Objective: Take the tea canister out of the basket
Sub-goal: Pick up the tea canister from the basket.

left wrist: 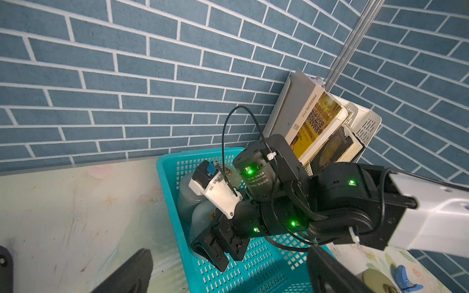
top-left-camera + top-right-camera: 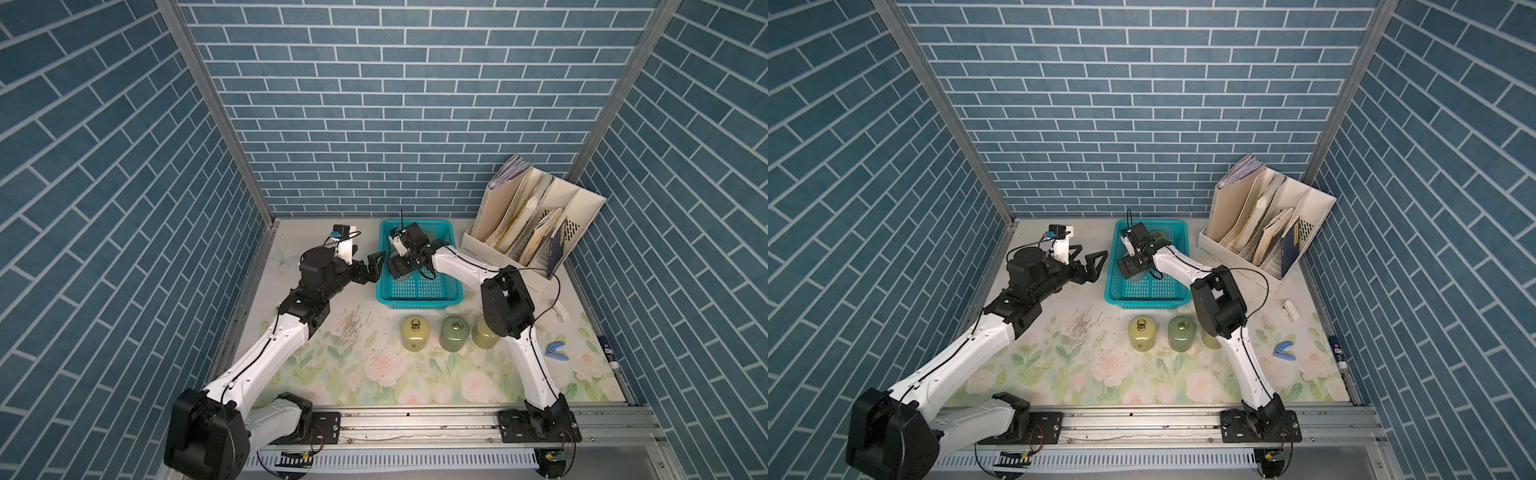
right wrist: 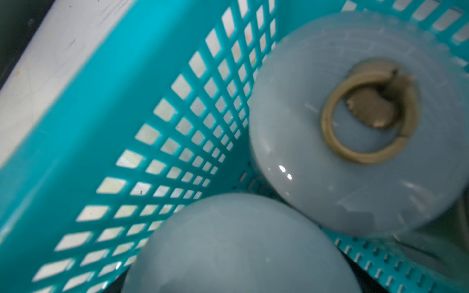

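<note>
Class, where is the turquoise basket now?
In both top views the basket sits far back on the table, left of the cream file organizer, behind three green canisters.

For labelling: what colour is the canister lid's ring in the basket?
Dull brass ring; right wrist view.

1. The left arm (image 2: 266, 345) and right arm (image 2: 528, 365) are wearing white link shells between bulky black joint housings (image 2: 509, 307).
2. Thin black cables (image 1: 223, 126) are looping along them, with white zip ties (image 1: 271, 155) cinching them.
3. Green lights (image 1: 249, 172) are glowing on the right wrist's black motors (image 1: 258, 182).
4. The left gripper (image 2: 1093, 251) is showing black triangular fingers (image 2: 1096, 262).
5. A white camera mount (image 1: 218, 192) is carrying a blue connector (image 1: 210, 168).
</note>
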`<action>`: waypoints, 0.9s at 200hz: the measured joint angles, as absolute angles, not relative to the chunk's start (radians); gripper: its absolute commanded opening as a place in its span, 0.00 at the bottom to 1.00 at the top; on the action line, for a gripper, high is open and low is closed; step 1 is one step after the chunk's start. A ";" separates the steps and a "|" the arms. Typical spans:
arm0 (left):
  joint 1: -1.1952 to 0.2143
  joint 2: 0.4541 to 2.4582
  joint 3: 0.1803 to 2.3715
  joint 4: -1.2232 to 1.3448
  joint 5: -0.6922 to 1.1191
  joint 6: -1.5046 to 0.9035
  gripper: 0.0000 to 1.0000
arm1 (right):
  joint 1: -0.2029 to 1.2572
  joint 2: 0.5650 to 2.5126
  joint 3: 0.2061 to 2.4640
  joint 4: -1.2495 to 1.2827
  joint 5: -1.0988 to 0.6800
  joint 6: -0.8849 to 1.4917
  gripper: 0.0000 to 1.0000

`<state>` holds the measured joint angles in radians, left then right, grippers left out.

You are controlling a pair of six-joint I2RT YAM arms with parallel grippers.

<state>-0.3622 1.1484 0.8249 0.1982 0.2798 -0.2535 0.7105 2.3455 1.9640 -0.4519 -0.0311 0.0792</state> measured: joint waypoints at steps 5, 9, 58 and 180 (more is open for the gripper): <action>-0.362 1.148 0.825 0.198 0.281 -0.253 1.00 | 0.710 2.347 1.968 -0.454 -0.031 0.077 0.86; -0.362 1.148 0.825 0.199 0.282 -0.252 1.00 | 0.710 2.347 1.970 -0.455 -0.031 0.077 0.84; -0.362 1.151 0.825 0.197 0.282 -0.247 1.00 | 0.710 2.348 1.972 -0.457 -0.030 0.066 0.63; -0.362 1.152 0.825 0.196 0.294 -0.247 1.00 | 0.712 2.075 1.684 -0.419 -0.028 0.059 0.00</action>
<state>-0.3622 1.1519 0.8249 0.1963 0.2943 -0.2466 0.7124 2.0747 1.6840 -0.4191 -0.0284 0.0589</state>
